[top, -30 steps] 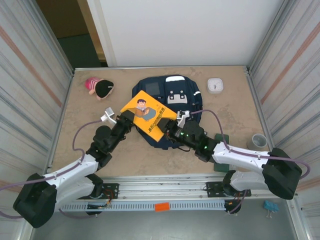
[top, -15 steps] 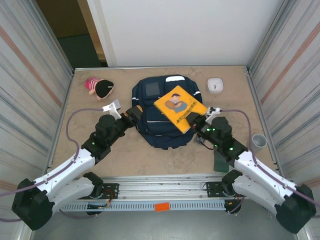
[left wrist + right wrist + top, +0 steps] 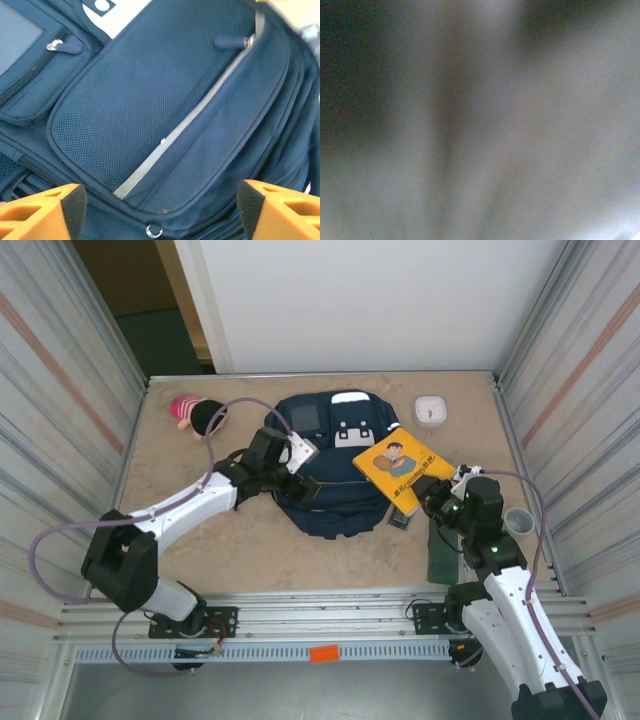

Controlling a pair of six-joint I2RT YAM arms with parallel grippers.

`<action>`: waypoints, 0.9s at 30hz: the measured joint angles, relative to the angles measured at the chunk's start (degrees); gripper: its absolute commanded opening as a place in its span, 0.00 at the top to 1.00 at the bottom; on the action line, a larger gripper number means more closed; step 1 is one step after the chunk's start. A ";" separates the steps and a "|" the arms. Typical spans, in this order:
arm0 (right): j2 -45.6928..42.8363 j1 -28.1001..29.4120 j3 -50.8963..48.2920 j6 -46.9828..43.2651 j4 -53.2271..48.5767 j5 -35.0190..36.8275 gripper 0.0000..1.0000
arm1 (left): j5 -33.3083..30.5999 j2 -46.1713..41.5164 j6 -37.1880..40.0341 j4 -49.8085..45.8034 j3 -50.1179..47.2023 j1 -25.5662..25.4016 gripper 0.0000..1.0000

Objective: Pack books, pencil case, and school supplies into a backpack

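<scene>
While the left arm stretches from its base at the near left diagonally across the table [image 3: 250,550], elbow low and forearm angled toward the middle, the left gripper [image 3: 303,483] hangs over the near-left part of the backpack [image 3: 335,440]. From the left wrist camera its jaws stand wide, one orange fingertip [image 3: 50,215] at each lower corner with nothing between them, above the backpack's mesh pocket [image 3: 140,110]. A zip pull [image 3: 232,41] lies at that pocket's upper right.

Right arm: it rises steeply from its base at the near right, with the wrist turned toward the far left. The right gripper [image 3: 432,498] is closed narrowly on the near edge of the yellow-orange book [image 3: 400,462], judged from the overhead camera (the right wrist camera gives a grey blur). This book sits tilted, its far-left corner over the backpack's right edge.

Backpack: flat, front up, in the far middle of the table. The dark green book [image 3: 443,555] lies on the table under the right forearm, partly covered. A dark grey slab [image 3: 400,521] lies just beside the backpack's near-right edge. A white square device [image 3: 430,410] sits far right and a plush toy [image 3: 198,414] far left, both apart from the backpack
</scene>
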 measured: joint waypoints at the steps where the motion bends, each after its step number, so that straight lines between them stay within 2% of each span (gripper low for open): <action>1: -0.39 0.00 -0.28 -0.48 -0.63 -0.24 1.00 | 0.09 0.76 4.79 -2.14 1.03 0.02 0.18; 6: -2.01 0.00 -0.98 -1.97 -2.67 -0.37 1.00 | 2.10 3.52 22.18 -8.48 3.56 1.27 0.15; 9: -2.71 -0.11 -0.98 -2.54 -3.37 -0.39 1.00 | 2.40 6.25 29.75 -9.77 5.29 2.84 0.17; 13: -4.17 -0.11 -1.05 -3.02 -4.57 -0.20 1.00 | 2.97 9.49 39.39 -10.99 6.73 3.54 0.14; 19: -7.65 -0.11 -1.51 -3.43 -5.68 0.83 1.00 | 3.15 13.90 48.46 -10.16 7.91 2.99 0.10; 24: -8.31 -0.11 -2.08 -3.43 -6.51 0.92 1.00 | 2.49 16.00 52.19 -8.26 7.93 2.62 0.09; 26: -8.28 -0.11 -2.19 -3.43 -6.95 0.92 1.00 | 2.29 16.00 53.20 -5.70 7.41 2.49 0.11; 27: -8.28 -0.11 -2.19 -3.43 -7.17 0.92 1.00 | 2.05 16.00 53.57 -3.45 6.69 2.23 0.17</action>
